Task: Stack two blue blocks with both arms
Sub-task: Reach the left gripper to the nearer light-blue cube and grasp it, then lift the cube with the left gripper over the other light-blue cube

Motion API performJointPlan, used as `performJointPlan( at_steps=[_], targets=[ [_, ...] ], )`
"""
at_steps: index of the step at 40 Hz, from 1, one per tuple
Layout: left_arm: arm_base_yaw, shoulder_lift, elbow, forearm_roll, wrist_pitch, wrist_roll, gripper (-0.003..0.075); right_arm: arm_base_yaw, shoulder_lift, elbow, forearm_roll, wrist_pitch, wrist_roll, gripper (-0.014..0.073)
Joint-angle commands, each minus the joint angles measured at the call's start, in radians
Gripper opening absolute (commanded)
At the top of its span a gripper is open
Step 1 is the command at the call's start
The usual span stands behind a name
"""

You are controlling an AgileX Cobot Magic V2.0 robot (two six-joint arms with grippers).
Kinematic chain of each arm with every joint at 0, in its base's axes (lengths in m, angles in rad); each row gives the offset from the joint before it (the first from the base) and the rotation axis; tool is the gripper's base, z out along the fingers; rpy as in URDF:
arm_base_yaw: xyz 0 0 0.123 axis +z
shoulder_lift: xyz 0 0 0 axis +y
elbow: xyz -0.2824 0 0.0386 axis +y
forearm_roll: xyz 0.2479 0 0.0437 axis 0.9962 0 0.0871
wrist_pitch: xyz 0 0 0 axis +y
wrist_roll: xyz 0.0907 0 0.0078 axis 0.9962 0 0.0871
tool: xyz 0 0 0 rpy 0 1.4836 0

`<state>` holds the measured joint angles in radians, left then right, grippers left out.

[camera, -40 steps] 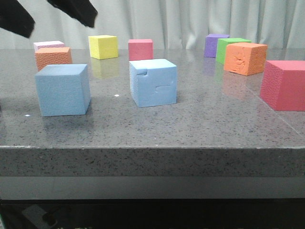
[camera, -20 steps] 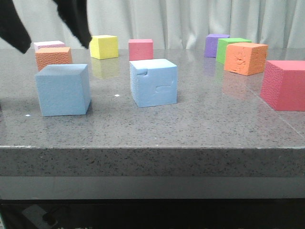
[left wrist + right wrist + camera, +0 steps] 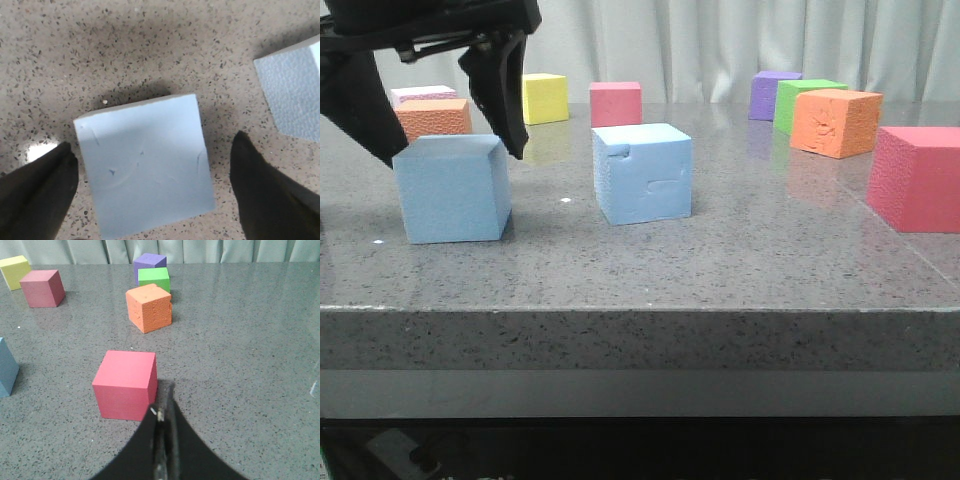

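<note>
The plain blue block (image 3: 452,190) sits at the table's left, with the grooved blue block (image 3: 642,173) to its right, apart from it. My left gripper (image 3: 453,157) is open and straddles the plain block's upper part, one dark finger on each side. In the left wrist view the plain block (image 3: 145,165) lies between the fingers (image 3: 265,185), with small gaps on both sides, and the grooved block (image 3: 295,95) shows at the edge. My right gripper (image 3: 162,410) is shut on nothing, close to a red cube (image 3: 125,385). It does not show in the front view.
A big red cube (image 3: 920,180) stands at the right, with orange (image 3: 835,122), green (image 3: 805,95) and purple (image 3: 772,92) cubes behind it. At the back are a red cube (image 3: 615,103), a yellow one (image 3: 545,97) and an orange one (image 3: 430,118).
My left gripper has come down from above the front left and now stands around the plain blue block. The blocks have not moved.
</note>
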<state>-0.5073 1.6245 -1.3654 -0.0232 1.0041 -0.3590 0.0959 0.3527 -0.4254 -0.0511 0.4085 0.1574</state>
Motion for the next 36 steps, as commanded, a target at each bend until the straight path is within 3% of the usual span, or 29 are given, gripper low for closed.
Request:
performJointPlan(
  at_steps=[1,10,23,36],
  targets=[
    [-0.003,-0.022,-0.036,-0.008,-0.028,-0.011,0.0589,-0.002,0.006,-0.025,-0.003,-0.084,-0.008,-0.0069],
    [-0.003,-0.015,-0.040,-0.008,-0.028,-0.011,0.0571,-0.002,0.006,-0.025,-0.003,-0.084,-0.008,-0.0069],
    [-0.003,-0.015,-0.086,-0.008,0.010,-0.007,0.0349,-0.002,0.006,-0.025,-0.003,-0.084,-0.008,-0.0069],
    [-0.003,-0.015,-0.155,-0.002,0.073,0.031,0.0344,-0.002,0.006,-0.025,-0.003,-0.083,-0.008,-0.0069]
  ],
)
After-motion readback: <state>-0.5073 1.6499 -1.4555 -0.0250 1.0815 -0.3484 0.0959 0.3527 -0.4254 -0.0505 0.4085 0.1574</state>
